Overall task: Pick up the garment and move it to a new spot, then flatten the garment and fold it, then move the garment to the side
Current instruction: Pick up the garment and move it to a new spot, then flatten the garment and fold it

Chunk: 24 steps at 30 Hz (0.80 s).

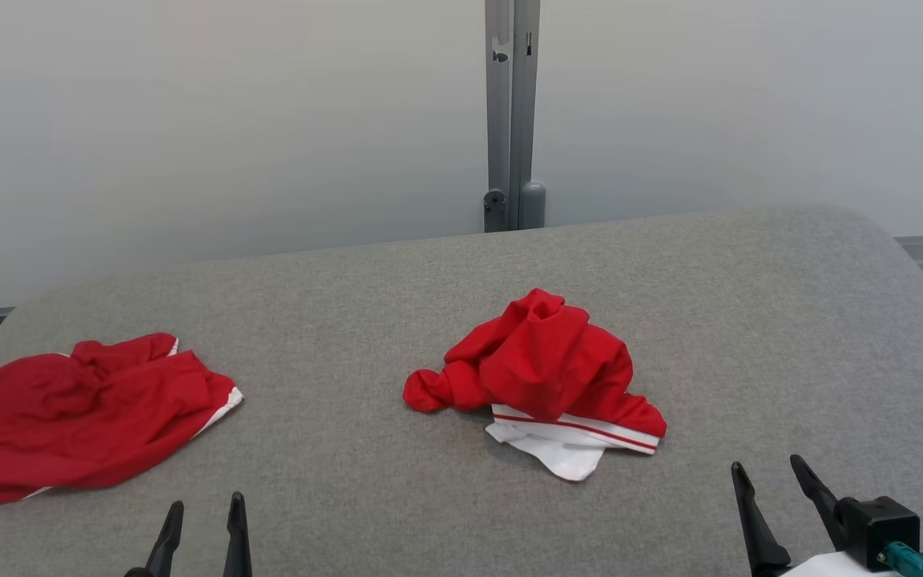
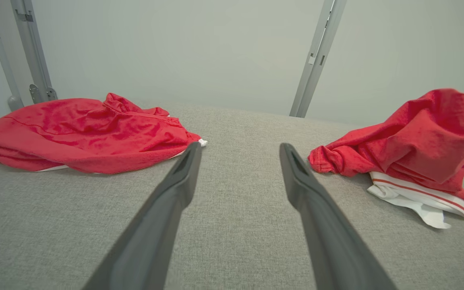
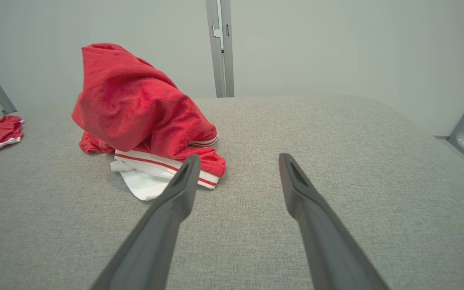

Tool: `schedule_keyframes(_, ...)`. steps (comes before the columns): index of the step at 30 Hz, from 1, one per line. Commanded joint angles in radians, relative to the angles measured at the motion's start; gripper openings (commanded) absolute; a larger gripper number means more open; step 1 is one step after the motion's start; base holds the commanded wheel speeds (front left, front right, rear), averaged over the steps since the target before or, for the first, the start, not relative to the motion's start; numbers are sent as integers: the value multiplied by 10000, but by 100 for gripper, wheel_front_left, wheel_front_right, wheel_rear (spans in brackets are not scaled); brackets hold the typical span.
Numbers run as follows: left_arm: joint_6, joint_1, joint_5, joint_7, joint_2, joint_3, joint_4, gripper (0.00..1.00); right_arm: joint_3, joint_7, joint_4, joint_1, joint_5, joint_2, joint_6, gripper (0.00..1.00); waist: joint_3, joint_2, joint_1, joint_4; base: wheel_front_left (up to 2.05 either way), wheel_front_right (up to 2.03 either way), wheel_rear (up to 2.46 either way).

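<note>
Jaws of both units stand apart and empty. The left gripper (image 1: 207,503) and right gripper (image 1: 767,463) hover at the near edge of the table (image 1: 750,320). The crumpled garment (image 1: 546,365) lies mid-table, ahead and left of the nearer right gripper. Its long axis runs left to right. It is a soft red knit in a peaked heap, with a white striped band nearest the jaws.

A crumpled red garment (image 1: 542,369) heaps up in the middle of the grey worktop (image 1: 790,320), and a flatter red garment (image 1: 77,417) lies against the left edge. Bare surface runs between the two, along the whole near edge, and across the right half to the far right corner. A grey post (image 1: 512,120) stands behind the far edge.
</note>
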Motion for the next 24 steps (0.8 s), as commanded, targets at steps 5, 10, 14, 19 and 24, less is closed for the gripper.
schedule_keyframes(5,-94,88,166,-4,-55,193,-31,100,32,-52,33,87,100,3,-10,100,25,0,0,7,0,0,0)
schedule_keyframes(10,-138,22,159,-5,-85,157,29,100,71,-56,42,-28,99,19,-10,100,94,0,0,-37,0,0,0)
schedule_keyframes(14,-136,-32,146,-5,-113,119,11,100,85,-28,64,-118,94,23,-10,100,121,0,0,-47,0,0,0)
schedule_keyframes(19,-147,-28,-9,-5,-150,188,-42,100,162,540,125,-417,339,8,-10,100,127,0,0,-15,0,0,0)
schedule_keyframes(24,-152,-85,-14,-5,-167,92,-132,100,981,2465,372,-1405,916,-515,-10,100,269,0,0,99,0,0,0)
